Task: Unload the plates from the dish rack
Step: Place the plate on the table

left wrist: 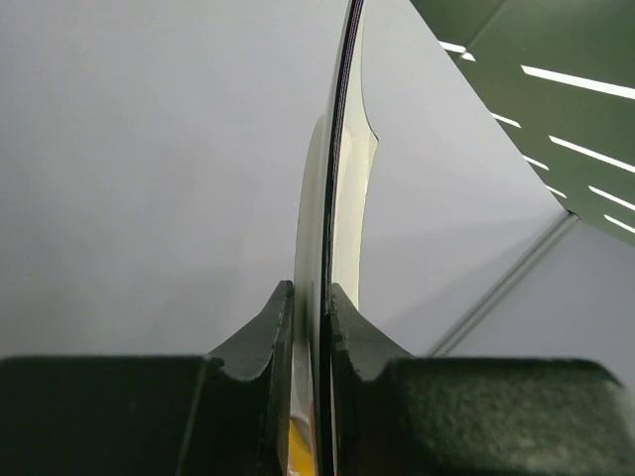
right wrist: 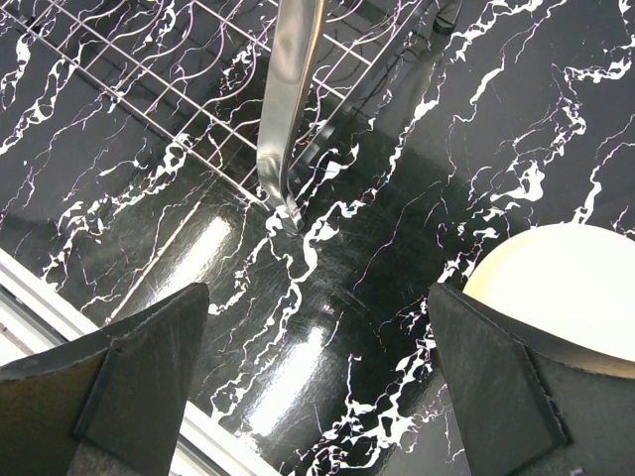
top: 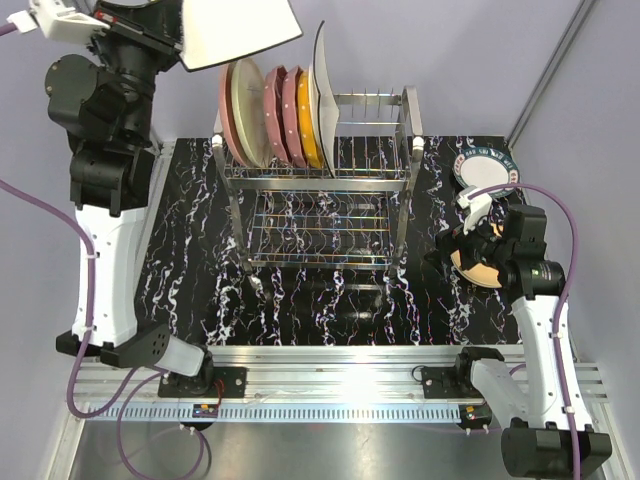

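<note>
My left gripper (top: 183,45) is raised high at the back left, shut on the edge of a squarish white plate (top: 235,30). The left wrist view shows that plate edge-on (left wrist: 342,178) between the fingers (left wrist: 273,327). The silver dish rack (top: 380,170) holds several upright plates at its left end: pink (top: 228,105), cream (top: 248,115), maroon (top: 275,115), orange (top: 308,125) and a squarish white one (top: 322,95). My right gripper (top: 462,248) is open and empty, well above the table (right wrist: 317,347), beside a tan plate (top: 482,270) that also shows in the right wrist view (right wrist: 566,288).
A white plate with a dark teal patterned rim (top: 487,168) lies flat at the back right. A rack leg (right wrist: 288,109) stands just ahead of my right gripper. The black marbled table (top: 190,250) ends at a metal rail (top: 330,365) in front.
</note>
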Controlling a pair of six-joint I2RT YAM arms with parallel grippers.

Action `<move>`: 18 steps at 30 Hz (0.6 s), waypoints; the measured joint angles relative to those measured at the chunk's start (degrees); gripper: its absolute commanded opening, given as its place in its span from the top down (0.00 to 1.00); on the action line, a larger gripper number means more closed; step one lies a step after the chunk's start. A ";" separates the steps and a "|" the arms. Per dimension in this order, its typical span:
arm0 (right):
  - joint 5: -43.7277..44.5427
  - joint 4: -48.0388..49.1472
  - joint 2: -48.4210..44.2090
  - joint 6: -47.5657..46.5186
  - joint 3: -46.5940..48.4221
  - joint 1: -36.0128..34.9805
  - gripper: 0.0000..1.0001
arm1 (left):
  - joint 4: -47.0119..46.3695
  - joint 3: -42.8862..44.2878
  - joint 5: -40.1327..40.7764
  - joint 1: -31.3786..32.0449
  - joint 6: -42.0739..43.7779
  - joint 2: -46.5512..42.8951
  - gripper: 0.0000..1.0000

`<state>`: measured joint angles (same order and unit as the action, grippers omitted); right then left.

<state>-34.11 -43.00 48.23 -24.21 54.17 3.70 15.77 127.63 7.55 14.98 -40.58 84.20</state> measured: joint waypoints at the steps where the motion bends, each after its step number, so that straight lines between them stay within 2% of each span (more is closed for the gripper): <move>1: 0.00 0.00 0.07 0.00 -0.02 0.00 0.00 | -0.15 -0.52 0.00 -1.62 -0.33 -0.31 1.00; 10: 0.00 0.17 0.50 0.00 -0.28 0.00 0.00 | -2.78 -5.92 0.61 -14.93 -5.88 -0.52 1.00; 14: 0.00 0.31 0.85 0.00 -0.50 0.00 0.00 | -5.64 -12.72 1.07 -18.71 -8.33 -0.76 1.00; 18: 0.02 0.31 1.27 0.00 -0.52 0.00 0.00 | -6.69 -21.14 4.04 -19.85 -8.52 -1.64 1.00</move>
<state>-34.09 -42.70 49.50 -24.21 53.65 3.70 9.08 106.50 11.60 -4.86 -49.10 82.56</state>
